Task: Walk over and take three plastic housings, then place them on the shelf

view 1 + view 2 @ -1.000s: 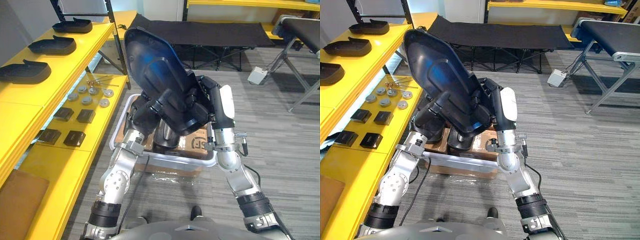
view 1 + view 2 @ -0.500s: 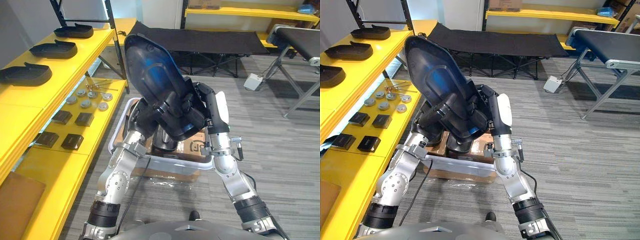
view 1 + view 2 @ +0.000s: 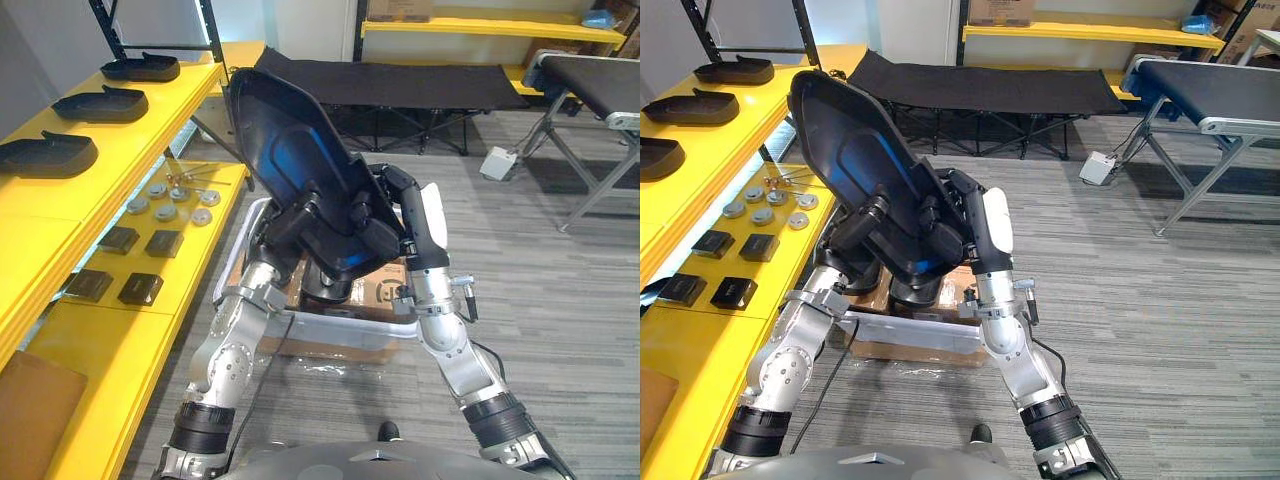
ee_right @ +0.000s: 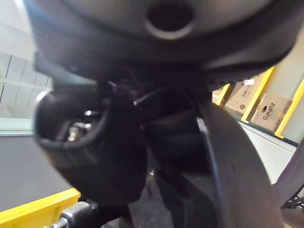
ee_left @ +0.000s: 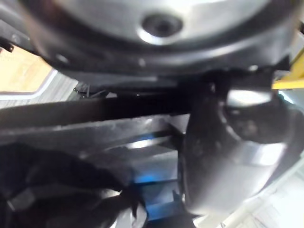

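You have the black plastic housing tilted upright, its lower end clamped between the left robot hand and the right robot hand, fingers curled on it, above the bin.

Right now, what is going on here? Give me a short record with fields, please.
Held item: plastic housing, dark, raised and tilted
Left robot hand: curled on the housing's lower part
Right robot hand: curled on its lower edge
Below it: clear bin on the floor
Yellow shelf: on the robot's left, top level bears three similar housings, nearest
Task stage: held housing not yet on the shelf
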